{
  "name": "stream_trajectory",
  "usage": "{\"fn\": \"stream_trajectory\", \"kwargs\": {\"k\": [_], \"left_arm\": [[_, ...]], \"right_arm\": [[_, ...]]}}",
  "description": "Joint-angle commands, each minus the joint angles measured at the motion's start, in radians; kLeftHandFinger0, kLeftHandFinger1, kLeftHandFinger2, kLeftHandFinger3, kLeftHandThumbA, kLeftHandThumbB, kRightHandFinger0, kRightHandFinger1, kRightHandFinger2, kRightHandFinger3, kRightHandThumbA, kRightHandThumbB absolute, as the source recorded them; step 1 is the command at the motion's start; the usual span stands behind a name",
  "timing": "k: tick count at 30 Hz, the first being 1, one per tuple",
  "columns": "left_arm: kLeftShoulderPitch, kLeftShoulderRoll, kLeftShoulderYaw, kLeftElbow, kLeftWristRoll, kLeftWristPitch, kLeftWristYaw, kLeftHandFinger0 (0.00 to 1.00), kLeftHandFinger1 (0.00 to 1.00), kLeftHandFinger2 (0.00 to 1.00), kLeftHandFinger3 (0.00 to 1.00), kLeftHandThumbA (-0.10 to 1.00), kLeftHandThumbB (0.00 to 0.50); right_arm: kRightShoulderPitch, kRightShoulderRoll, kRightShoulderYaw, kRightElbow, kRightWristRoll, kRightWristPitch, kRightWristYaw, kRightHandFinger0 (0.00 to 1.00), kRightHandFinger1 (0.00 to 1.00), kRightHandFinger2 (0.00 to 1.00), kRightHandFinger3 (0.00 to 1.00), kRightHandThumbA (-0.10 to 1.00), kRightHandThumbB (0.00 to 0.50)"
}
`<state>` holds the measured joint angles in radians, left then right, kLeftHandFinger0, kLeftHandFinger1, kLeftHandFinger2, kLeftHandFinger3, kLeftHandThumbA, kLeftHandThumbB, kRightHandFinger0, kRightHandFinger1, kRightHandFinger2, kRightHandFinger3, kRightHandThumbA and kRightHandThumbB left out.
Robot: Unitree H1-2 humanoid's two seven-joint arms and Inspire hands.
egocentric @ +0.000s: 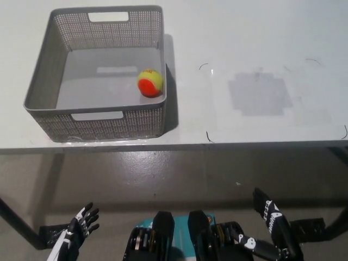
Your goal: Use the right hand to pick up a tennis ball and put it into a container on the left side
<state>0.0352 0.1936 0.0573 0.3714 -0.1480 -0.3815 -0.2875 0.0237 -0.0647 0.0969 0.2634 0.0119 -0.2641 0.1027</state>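
Tennis ball (pixel 150 82) inside grey mesh container (pixel 39 92), near its right wall, on white table (pixel 244 43). Black right hand (pixel 270 223) low, below table edge, fingers spread, empty. Black left hand (pixel 79 224) lower left, likewise spread, empty.

No text, label, brand or number can be read anywhere. The tennis ball (pixel 150 83) carries a small dark mark near its top, perhaps a logo, too blurred to read.

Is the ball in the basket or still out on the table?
In. The ball lies on the basket floor, near its right wall.
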Motion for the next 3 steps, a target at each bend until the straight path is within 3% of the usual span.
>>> {"fn": "stream_trajectory", "kwargs": {"k": [1,3], "left_arm": [[-0.003,0.013,0.013,-0.018,-0.019,-0.022,0.003,1.00,1.00,1.00,1.00,1.00,0.253],[-0.005,0.015,0.012,-0.015,-0.020,-0.020,0.001,1.00,1.00,1.00,1.00,1.00,0.267]], "right_arm": [[-0.005,0.005,-0.009,0.016,0.033,-0.064,0.022,1.00,1.00,1.00,1.00,1.00,0.165],[-0.006,0.005,-0.010,0.024,0.031,-0.067,0.020,1.00,1.00,1.00,1.00,1.00,0.173]]}}
